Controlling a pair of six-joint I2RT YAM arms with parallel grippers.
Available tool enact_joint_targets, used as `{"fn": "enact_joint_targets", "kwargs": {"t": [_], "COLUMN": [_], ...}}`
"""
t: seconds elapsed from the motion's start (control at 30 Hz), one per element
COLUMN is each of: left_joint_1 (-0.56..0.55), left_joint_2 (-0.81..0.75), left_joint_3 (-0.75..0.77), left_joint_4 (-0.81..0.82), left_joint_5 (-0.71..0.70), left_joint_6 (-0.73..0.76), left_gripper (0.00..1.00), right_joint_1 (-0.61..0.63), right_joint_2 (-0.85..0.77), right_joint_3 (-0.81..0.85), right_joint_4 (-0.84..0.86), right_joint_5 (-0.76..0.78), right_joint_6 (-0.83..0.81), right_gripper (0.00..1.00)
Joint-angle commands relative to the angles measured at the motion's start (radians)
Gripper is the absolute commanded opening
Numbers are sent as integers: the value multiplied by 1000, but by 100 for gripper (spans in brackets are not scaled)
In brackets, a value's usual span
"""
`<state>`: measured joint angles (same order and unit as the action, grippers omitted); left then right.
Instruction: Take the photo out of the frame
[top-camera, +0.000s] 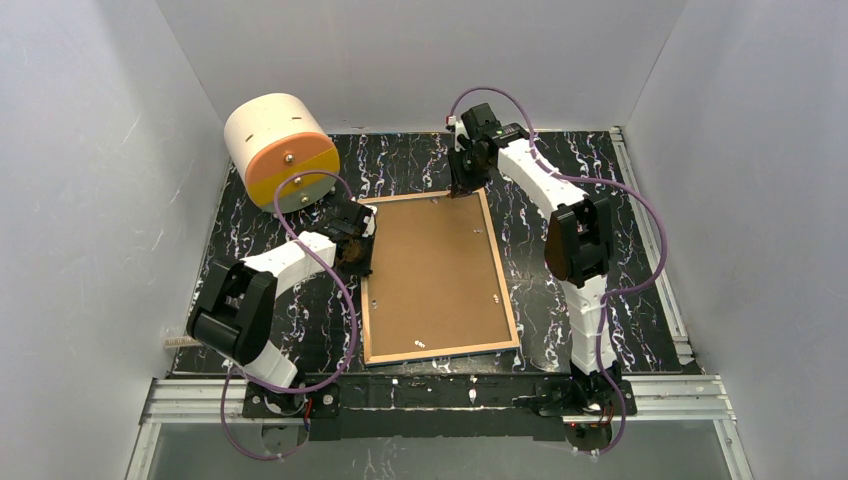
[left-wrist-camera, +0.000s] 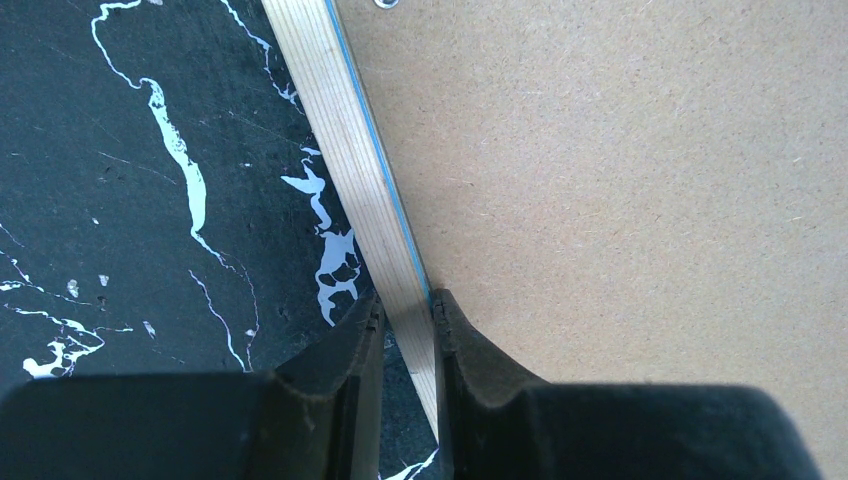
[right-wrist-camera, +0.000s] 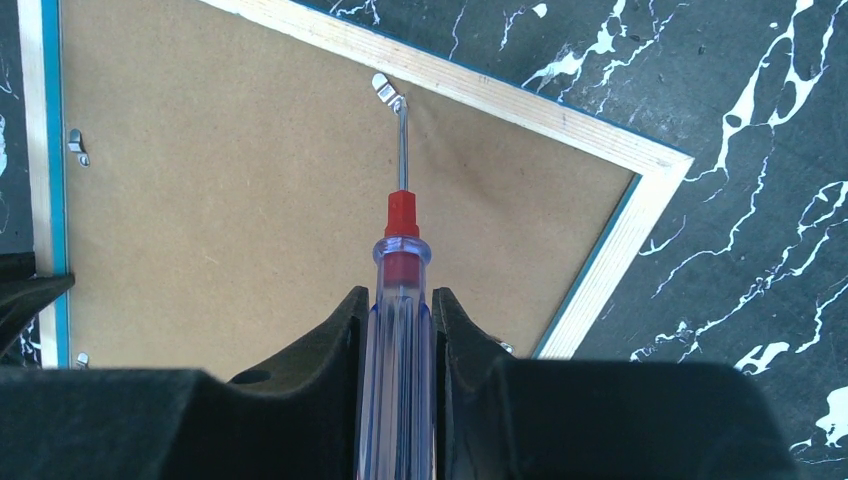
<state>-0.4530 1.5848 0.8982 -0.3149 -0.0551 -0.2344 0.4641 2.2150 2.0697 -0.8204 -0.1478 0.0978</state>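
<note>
Face-down frame (top-camera: 440, 353) lies on bench (top-camera: 400, 165), photo hidden under backing board (top-camera: 435, 270); left pincer (left-wrist-camera: 408, 310) nipped narrow on its left edge, right pincer (right-wrist-camera: 400, 310) holding screwdriver (right-wrist-camera: 400, 340) w/ tip at a tab (right-wrist-camera: 385, 90), frame prob. light, stiff, so grip by edges; photo prob. flimsy.

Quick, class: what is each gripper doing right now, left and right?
Left gripper: closed on the frame's wooden edge.
Right gripper: closed on a screwdriver.
</note>
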Motion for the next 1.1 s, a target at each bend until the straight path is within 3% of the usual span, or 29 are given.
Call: {"fn": "enact_joint_targets", "kwargs": {"t": [0.0,1.07], "left_joint_1": [-9,-9], "left_joint_2": [27,38], "left_joint_3": [-27,-24], "left_joint_4": [-78,-81], "left_joint_5": [20,23], "left_joint_6": [78,79], "left_gripper": [0,0], "right_joint_1": [2,26], "right_joint_2": [-42,83], "right_joint_3": [19,113], "right_joint_4": [-8,-73], "right_joint_5": [-11,-87], "right_joint_6": [5,-9], "right_gripper": [1,1]}}
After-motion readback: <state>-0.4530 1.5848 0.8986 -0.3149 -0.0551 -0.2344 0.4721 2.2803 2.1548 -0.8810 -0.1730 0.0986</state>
